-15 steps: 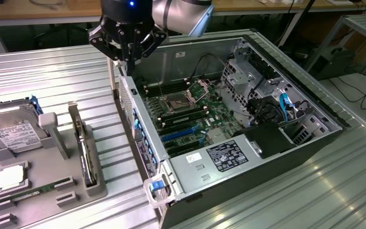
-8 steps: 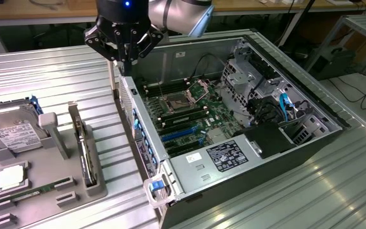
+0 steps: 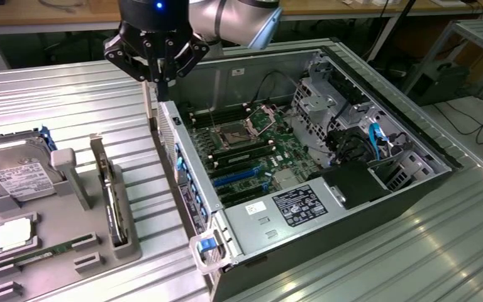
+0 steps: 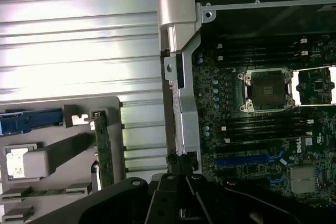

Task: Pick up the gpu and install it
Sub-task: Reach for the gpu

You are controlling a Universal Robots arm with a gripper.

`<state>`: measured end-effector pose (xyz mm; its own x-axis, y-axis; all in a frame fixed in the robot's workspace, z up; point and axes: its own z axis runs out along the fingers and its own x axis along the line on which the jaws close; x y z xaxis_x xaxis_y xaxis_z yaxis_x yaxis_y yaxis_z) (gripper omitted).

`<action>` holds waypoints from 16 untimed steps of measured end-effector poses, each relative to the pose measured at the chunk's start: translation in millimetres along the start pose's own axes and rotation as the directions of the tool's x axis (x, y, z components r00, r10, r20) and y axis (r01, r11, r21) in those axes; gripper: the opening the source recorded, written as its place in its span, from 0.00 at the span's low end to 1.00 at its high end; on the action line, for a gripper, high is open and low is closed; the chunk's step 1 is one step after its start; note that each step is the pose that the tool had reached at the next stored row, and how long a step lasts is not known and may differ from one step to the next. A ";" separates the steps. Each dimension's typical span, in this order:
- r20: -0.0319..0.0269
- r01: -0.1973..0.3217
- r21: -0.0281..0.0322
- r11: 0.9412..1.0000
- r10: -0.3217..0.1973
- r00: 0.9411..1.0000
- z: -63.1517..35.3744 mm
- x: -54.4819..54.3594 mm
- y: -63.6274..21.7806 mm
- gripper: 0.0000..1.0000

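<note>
The gpu point(image 3: 112, 196) stands on edge in a slot of the grey holder point(image 3: 65, 207) at the exterior view's left; in the wrist view its thin greenish edge point(image 4: 103, 150) points up. My gripper point(image 3: 163, 80) hangs shut, with nothing between its fingers, above the rear wall of the open computer case point(image 3: 183, 157). That puts it to the exterior view's right of the gpu and well above it. Dark fingers point(image 4: 173, 192) hover over the case's rear corner. Inside the case lie the motherboard point(image 3: 250, 151) and its blue expansion slots point(image 3: 237, 177) point(image 4: 245, 159).
The holder also carries a silver hard drive point(image 3: 15, 177), a processor chip point(image 3: 13, 234) and a green memory stick point(image 3: 36, 257). Drive bays and cables point(image 3: 367, 141) fill the case's far end. The ribbed metal table point(image 3: 73, 100) shows around both.
</note>
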<state>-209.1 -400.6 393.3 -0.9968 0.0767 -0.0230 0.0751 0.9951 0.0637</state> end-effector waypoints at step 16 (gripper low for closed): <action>0.000 0.006 0.000 1.000 -0.006 1.000 -1.2 19.2 -12.4 0.11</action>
<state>-229.2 -411.5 393.3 -0.9972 0.0710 -0.0230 0.0694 0.9956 0.0637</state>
